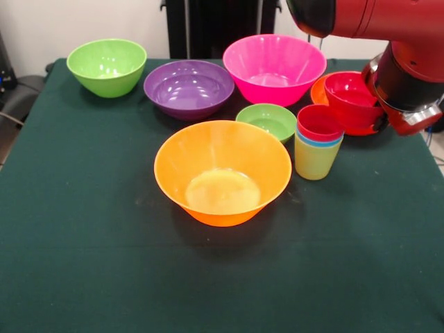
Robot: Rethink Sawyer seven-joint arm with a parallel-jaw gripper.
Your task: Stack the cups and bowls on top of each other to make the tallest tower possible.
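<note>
Judging from the layout, stacking sits at an early stage: cups (318, 149) already nested, yellow-green lowest, blue rim showing, red on top, upright just right of the orange bowl (222, 172) and beside the small green bowl (267, 121). Nearest the arm (406, 66), at the right edge: small red bowl (352, 97) in or over the red-orange bowl (320, 91), just behind the cups. Claw not clearly visible past the arm's bulk, so cannot tell whether open, closed or gripping; wrist lies over or against the red bowl's right side. Key relation: cup stack lies down-left of the wrist, nearer the camera, close by, its long axis vertical, mouth up. Placing a bowl there probably calls for a short lift, a small shift toward the camera, then a straight descent onto the red cup's rim. Farther off: pink bowl (274, 68), purple bowl (189, 88), lime bowl (107, 66), ranged along the back of the table (83, 263), well apart from the arm.
</note>
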